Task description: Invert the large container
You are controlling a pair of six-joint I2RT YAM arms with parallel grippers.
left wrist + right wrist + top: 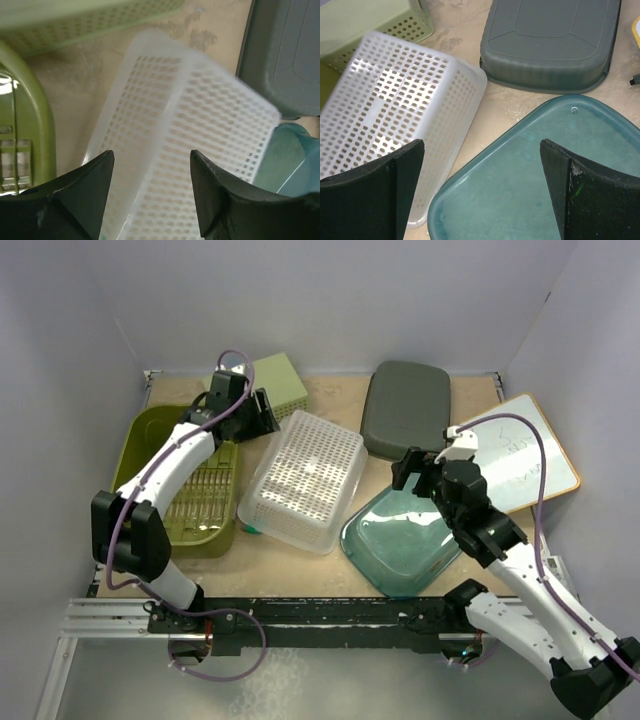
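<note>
From the top view, the white basket (305,480) lies in the middle of the bench (335,400) with its holed base facing up and its wider rim down. I judge the turn done or all but done. It sits between the olive tub (150,440) on the left and the teal tray (400,540) on the right, with the grey lid (405,408) beyond its far right corner. Its near left corner seems to sit by a small green thing (250,531); I cannot tell whether the rim lies flat all round. The left arm (190,455) reaches to the basket's far left corner, jaws spread and gripping nothing. The right arm (520,570) hangs over the tray, jaws also spread.

In the left wrist view, the basket is blurred but shows base and one long side, both a grid of small holes. The two dark fingers (85,200) stand apart above it, nothing between them.

In the right wrist view, the basket's base and sloping side are sharp, its rim close against the tray's edge. The fingers (370,200) are wide apart and hold nothing. What is left, by my reckoning, is only to draw the arms clear.
</note>
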